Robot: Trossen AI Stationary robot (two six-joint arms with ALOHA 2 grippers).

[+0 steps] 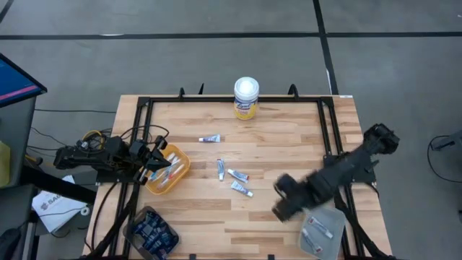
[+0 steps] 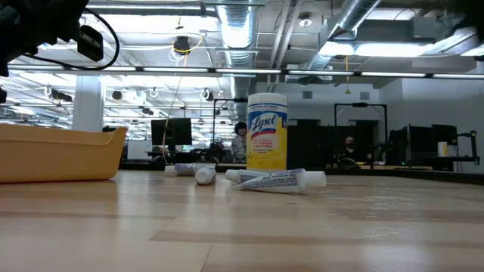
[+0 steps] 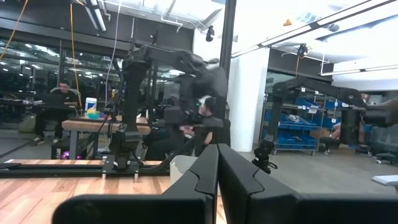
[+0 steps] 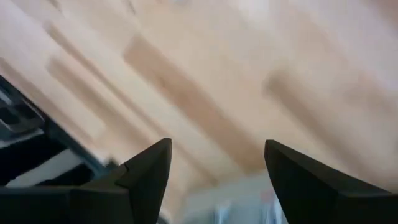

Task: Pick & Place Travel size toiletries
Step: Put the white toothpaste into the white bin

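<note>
Several small white tubes lie flat on the wooden table's middle: one (image 1: 210,139) farther back, three (image 1: 221,168) (image 1: 238,175) (image 1: 242,189) close together; the low view shows them lying on their sides (image 2: 276,180). More small items lie in the yellow tray (image 1: 177,175) at the left. My left gripper (image 1: 160,162) hovers shut over the tray's left rim, its fingers closed together (image 3: 217,149). My right gripper (image 1: 281,202), blurred, is above the table right of the three tubes, fingers pointing down and open (image 4: 217,149), with bare wood and the grey container's edge between them.
A tall yellow canister (image 1: 246,98) with a white lid stands at the far edge's middle. A grey container (image 1: 333,242) with white tubes sits at the near right corner. A dark bin (image 1: 151,232) with blue items sits near left. Black frame rails (image 1: 328,137) run along the table's sides.
</note>
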